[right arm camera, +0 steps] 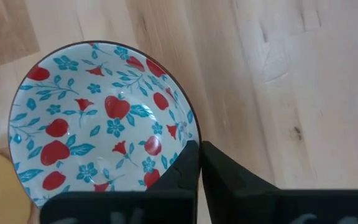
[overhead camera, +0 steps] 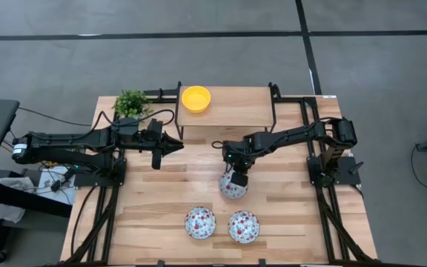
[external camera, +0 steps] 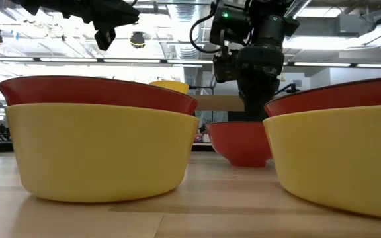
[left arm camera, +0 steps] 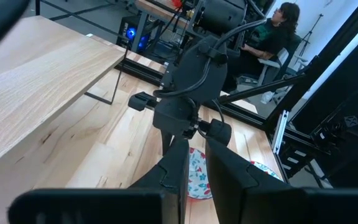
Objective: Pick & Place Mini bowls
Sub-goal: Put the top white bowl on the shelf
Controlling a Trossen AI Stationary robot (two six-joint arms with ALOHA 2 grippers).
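A floral mini bowl (overhead camera: pixel 232 189), red on the outside (external camera: pixel 240 142), sits mid-table under my right gripper (overhead camera: pixel 236 176), which is shut on its rim. Two more floral bowls (overhead camera: pixel 200 222) (overhead camera: pixel 244 226) stand near the table's near edge. The low view shows each nested in a yellow bowl (external camera: pixel 98 152) (external camera: pixel 339 158). A plain yellow bowl (overhead camera: pixel 196 98) rests on the raised shelf. My left gripper (overhead camera: pixel 178 145) hovers slightly open above the table, left of the held bowl and pointing toward it. My right gripper pinches the floral bowl's rim (right arm camera: pixel 191 134), one finger (right arm camera: pixel 185 171) inside the bowl and the other (right arm camera: pixel 232 180) outside. The fingers come from above, pointing down. The bowl stays level, and whether its foot (external camera: pixel 241 163) is clear of the table, I cannot tell.
A raised wooden shelf (overhead camera: pixel 236 107) on black legs spans the table's far side. A small potted plant (overhead camera: pixel 132 102) stands at the far left corner. Bare wood lies between the held bowl and the two stacks. A seated person (left arm camera: pixel 278 31) shows beyond the table.
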